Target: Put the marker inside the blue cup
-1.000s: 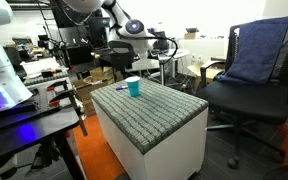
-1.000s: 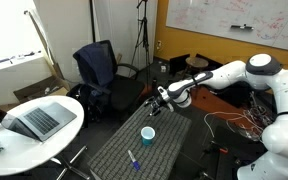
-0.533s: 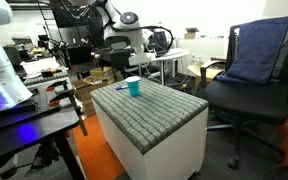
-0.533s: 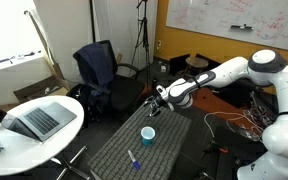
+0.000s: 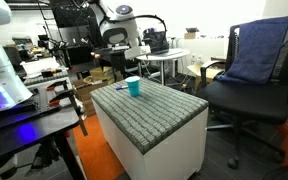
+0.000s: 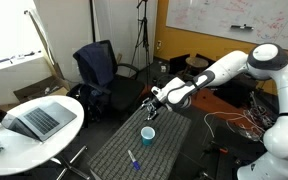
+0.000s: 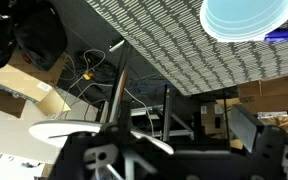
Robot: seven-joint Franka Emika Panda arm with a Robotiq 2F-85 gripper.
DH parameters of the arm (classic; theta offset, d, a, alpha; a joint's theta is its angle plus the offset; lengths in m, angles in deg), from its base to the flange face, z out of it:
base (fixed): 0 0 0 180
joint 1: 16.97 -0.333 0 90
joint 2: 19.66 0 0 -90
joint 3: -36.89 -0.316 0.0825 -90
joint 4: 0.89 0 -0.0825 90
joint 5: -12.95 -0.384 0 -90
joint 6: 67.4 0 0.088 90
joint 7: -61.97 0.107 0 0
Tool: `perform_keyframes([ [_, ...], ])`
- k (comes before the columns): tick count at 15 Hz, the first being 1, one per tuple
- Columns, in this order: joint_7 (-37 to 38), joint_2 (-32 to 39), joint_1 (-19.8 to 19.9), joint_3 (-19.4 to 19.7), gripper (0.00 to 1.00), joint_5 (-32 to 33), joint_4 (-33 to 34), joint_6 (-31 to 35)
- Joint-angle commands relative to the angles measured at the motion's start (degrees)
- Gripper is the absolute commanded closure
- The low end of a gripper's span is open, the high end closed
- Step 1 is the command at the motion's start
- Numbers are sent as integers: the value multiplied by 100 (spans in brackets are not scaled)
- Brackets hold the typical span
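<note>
On the grey worktop [image 6: 174, 150] the blue cup [image 6: 148, 134] stands, with the marker [image 6: 133, 160] at its 7 o'clock. At 12 o'clock hangs the end effector [image 6: 150, 99], wide and empty. A dark chair [image 6: 96, 68] stands at 10 o'clock.

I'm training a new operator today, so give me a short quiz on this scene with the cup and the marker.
1. Fill the gap: the gripper is ____ and holds nothing.
2. True or false: the marker is already inside the cup.
3. Where does the cup stand? A on the grey padded block; B on the floor; C between the gripper's fingers.
Key: 1 open; 2 false, it lies on the block, apart from the cup; 3 A.
</note>
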Motion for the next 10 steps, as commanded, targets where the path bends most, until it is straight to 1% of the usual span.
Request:
perform_keyframes([
  [1, 533, -529, -613, 368, 0, 130, -236, 272],
  [6, 935, -697, -1562, 843, 0, 160, -185, 338],
  [10, 1331, -818, -2380, 1321, 0, 186, -114, 420],
])
